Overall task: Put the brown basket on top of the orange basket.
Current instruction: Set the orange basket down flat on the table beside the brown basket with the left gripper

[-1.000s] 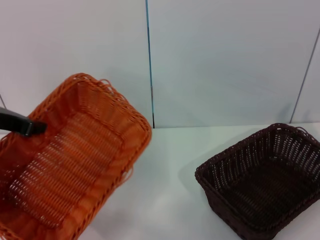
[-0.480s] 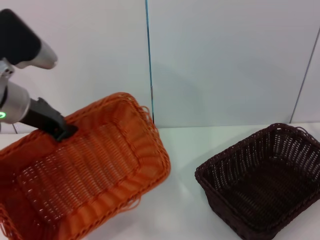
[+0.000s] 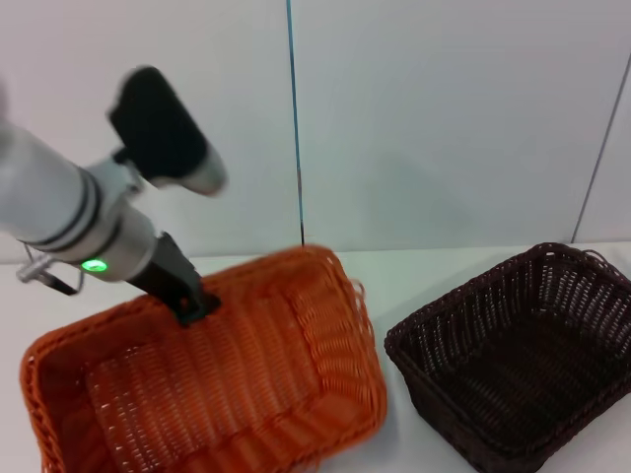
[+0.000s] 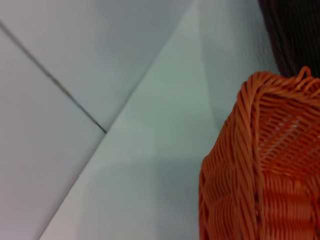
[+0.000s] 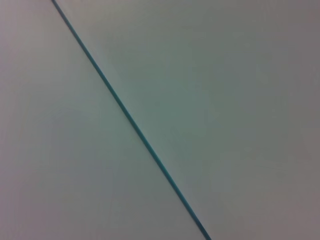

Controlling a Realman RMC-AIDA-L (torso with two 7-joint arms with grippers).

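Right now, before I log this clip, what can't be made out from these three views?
- Left claw: in the head view its tips sit at the orange basket rim; whether they pinch it is unclear.
- Orange basket: the head view's bottom edge cuts off its near side.
- Brown basket: the head view's right and bottom edges crop it.
- Right claw: in no view; the right wrist view shows only wall.

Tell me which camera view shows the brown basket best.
The head view: the brown basket shows almost whole on the table, right of the orange basket. The left wrist view catches only a dark sliver of it. The right wrist view shows none of it.
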